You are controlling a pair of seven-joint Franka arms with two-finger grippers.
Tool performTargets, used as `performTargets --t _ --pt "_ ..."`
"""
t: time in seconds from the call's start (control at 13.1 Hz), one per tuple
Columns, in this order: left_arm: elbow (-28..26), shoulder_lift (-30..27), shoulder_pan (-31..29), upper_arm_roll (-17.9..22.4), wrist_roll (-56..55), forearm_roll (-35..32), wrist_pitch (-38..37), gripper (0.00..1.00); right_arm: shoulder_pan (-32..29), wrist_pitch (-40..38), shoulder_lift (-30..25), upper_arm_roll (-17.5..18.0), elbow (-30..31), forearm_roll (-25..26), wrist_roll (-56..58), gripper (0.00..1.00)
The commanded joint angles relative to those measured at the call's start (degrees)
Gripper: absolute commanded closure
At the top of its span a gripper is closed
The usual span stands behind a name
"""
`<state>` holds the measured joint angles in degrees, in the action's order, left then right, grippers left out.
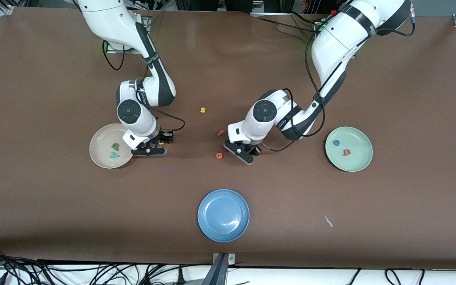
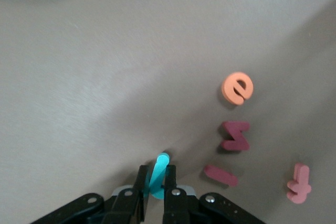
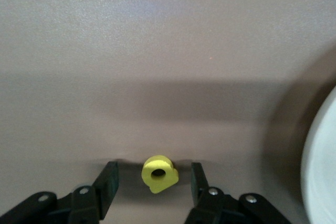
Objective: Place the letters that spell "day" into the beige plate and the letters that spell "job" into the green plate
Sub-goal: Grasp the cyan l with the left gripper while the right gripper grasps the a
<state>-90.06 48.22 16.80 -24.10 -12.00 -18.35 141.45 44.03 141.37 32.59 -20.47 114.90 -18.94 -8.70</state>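
Observation:
Low over the table between the two plates, my left gripper (image 2: 155,174) (image 1: 244,152) is shut on the teal "j" (image 2: 159,176), which stands on edge between the fingers. My right gripper (image 3: 153,170) (image 1: 158,144) is down at the table beside the beige plate (image 1: 101,140). It is open, with the yellow "a" (image 3: 159,173) (image 1: 160,141) between its fingers and a gap on each side. The dark green "d" (image 1: 115,146) and teal "y" (image 1: 114,155) lie in the beige plate. The green plate (image 1: 354,160) holds the blue "o" (image 1: 336,142) and salmon "b" (image 1: 346,152).
Beside my left gripper lie an orange "e" (image 2: 237,88) (image 1: 219,155), a pink "f" (image 2: 298,183) (image 1: 221,133) and two dark red pieces (image 2: 234,136). A yellow "s" (image 1: 202,110) lies farther from the camera. A blue plate (image 1: 223,215) sits nearest the camera.

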Motion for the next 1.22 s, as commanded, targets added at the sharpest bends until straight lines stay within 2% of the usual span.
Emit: performTargets --t 0.0,0.46,0.76,1.14 --pt "0.0 -3.9 -0.5 0.1 -0.5 -2.3 -4.8 1.00 -0.7 0.3 0.8 0.3 -0.9 -1.4 1.8 0.42" --pt "-0.6 -11.0 -4.0 -0.3 0.6 -2.3 -16.5 1.00 -0.7 0.4 0.9 0.3 -0.9 -1.4 1.8 0.51" --pt "-0.6 -13.6 -9.1 -0.8 7.5 -1.5 -21.5 1.00 -0.8 0.5 1.2 0.3 -0.9 -1.4 1.8 0.61" --pt "-3.8 -14.8 -17.0 -1.0 19.7 -1.5 -22.5 1.00 -0.7 0.6 1.2 0.3 -0.9 -2.3 2.0 0.68"
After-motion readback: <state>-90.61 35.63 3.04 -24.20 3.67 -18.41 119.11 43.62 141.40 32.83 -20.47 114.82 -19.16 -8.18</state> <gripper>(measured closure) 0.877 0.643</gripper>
